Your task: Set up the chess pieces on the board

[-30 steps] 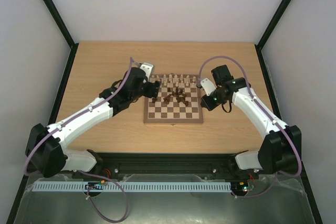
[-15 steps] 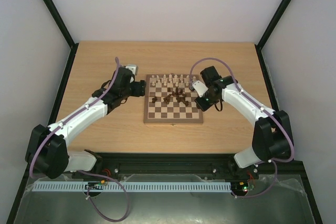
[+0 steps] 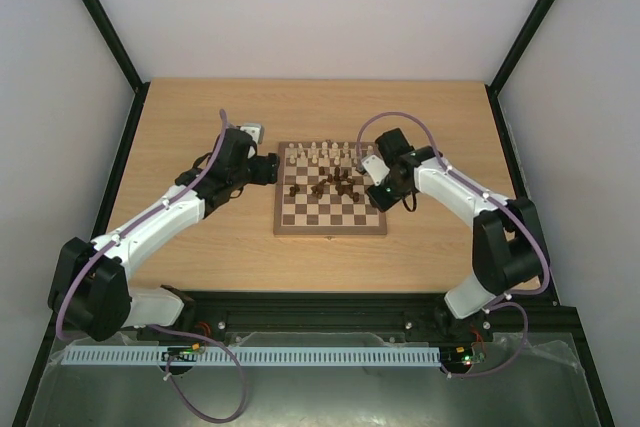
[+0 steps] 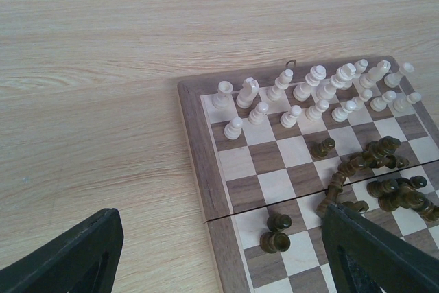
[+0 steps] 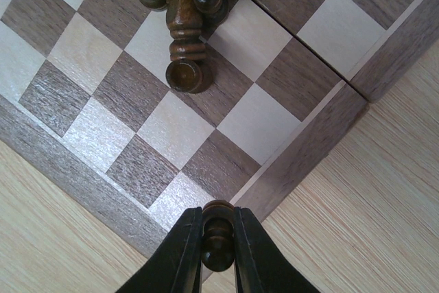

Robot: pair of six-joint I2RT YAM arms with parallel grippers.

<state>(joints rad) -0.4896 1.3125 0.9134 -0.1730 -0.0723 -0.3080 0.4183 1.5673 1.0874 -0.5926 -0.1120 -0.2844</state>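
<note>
**Dark piece [image 5: 218, 238] held over a corner of the board [image 5: 68, 169]**

The pale wood table [image 3: 200, 117] carries the board in its middle, between your two arms. On the board, the cream pieces [image 4: 315, 90] stand in the two far rows. The dark heap [image 3: 335, 185] of other pieces lies around the centre, and the near rows are bare.

The left gripper [image 4: 221, 238] hangs beside the board's left edge, its jaws spread wide with nothing between them. The right gripper [image 5: 218, 221] is at the board's right edge, its jaws clenched on the small dark piece.

What matters for you now is this. In the right wrist view the dark piece sits just over the rim at a corner, and the free squares lie directly ahead of the jaws. Its long axis seems to run along the fingers, though I cannot tell this for sure. One fallen piece [image 5: 184, 39] lies further ahead, its base turned toward the jaws.

The right arm is clearly the nearer one. I judge that you should carry the piece a little forward and set it upright on a bare square.
</note>
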